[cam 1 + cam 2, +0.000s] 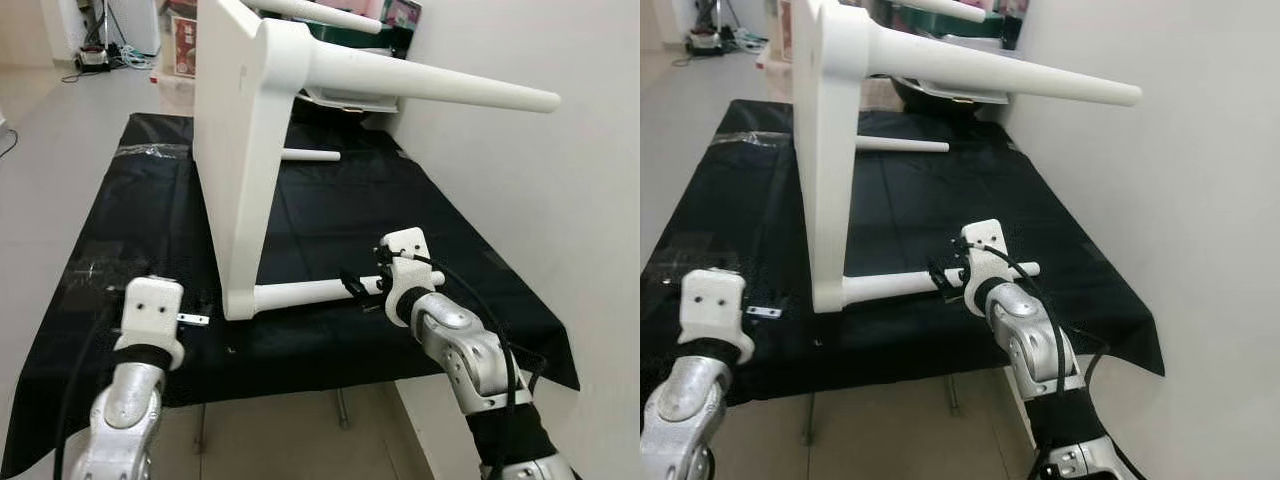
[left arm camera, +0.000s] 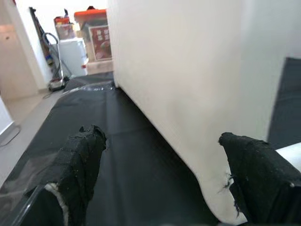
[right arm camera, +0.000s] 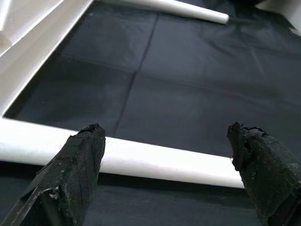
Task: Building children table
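1. One big work table covered with a black cloth (image 1: 330,215) carries all the parts, and it stands beside the white wall.
2. Standing on its edge near the middle of this table is the white tabletop (image 1: 235,150), probably so that the legs can be reached from the side.
3. Two upper legs (image 1: 430,85) stick out from the tabletop toward the wall, high above the cloth.
4. One lower leg (image 1: 310,292) lies along the cloth near the front edge, joined to the bottom corner of the tabletop; I judge it is the one being fastened now.
5. Another lower leg (image 1: 310,155) lies on the cloth toward the far edge, joined to the far bottom corner of the tabletop.
6. The right gripper (image 3: 171,155) is spread wide at the lower leg, its fingers spaced along the leg's length, not yet pressing it.
7. The left gripper (image 2: 162,174) is also spread wide, just beside the bottom corner of the tabletop, perhaps to steady it.
8. No container with parts can be made out on the table.
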Controlling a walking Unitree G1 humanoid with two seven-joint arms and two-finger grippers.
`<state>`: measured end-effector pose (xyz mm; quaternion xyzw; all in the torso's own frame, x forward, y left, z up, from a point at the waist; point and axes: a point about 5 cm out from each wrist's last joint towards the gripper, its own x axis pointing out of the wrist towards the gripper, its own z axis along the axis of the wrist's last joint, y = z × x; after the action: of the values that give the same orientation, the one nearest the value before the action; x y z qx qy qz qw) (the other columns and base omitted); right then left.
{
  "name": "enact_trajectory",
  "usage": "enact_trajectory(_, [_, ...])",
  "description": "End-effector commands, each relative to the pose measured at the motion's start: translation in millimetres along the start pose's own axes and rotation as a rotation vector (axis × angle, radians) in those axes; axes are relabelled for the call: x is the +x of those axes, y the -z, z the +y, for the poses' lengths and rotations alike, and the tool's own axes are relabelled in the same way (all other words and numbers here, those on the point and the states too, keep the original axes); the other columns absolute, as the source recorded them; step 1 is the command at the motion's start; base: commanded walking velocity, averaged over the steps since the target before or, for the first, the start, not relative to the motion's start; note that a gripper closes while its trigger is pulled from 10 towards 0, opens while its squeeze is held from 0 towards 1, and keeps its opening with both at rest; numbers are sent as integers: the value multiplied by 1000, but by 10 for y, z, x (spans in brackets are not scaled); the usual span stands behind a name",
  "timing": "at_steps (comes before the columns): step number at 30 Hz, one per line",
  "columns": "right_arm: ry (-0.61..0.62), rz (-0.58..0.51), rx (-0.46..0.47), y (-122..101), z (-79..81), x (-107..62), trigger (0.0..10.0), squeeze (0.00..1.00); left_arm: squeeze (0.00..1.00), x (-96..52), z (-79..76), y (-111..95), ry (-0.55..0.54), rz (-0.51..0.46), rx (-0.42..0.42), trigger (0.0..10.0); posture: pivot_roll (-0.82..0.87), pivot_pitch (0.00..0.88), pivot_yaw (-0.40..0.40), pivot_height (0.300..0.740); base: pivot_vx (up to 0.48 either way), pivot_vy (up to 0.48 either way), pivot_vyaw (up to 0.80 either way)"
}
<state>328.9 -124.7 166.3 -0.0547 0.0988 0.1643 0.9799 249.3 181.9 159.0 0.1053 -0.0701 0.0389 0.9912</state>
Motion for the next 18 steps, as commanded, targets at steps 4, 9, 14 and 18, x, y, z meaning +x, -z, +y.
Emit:
enact_trajectory(4, [13, -11, -12, 39, 8, -32, 10000, 0, 0, -100, -52, -55, 6, -40, -23, 10000, 113, 0, -147, 740, 0, -194, 0])
enact_trajectory(9, [50, -18, -27, 51, -43, -18, 10000, 0, 0, -176, -191, -75, 77, -64, -17, 10000, 119, 0, -153, 740, 0, -267, 0])
enact_trajectory(14, [166, -39, -43, -1, -227, 2, 10000, 0, 0, -147, -243, -98, 104, -73, -23, 10000, 118, 0, -153, 740, 0, -438, 0])
enact_trajectory(18, [241, -102, -125, -109, -358, -3, 10000, 0, 0, -130, -245, -95, 104, -75, -18, 10000, 117, 0, -150, 740, 0, -480, 0])
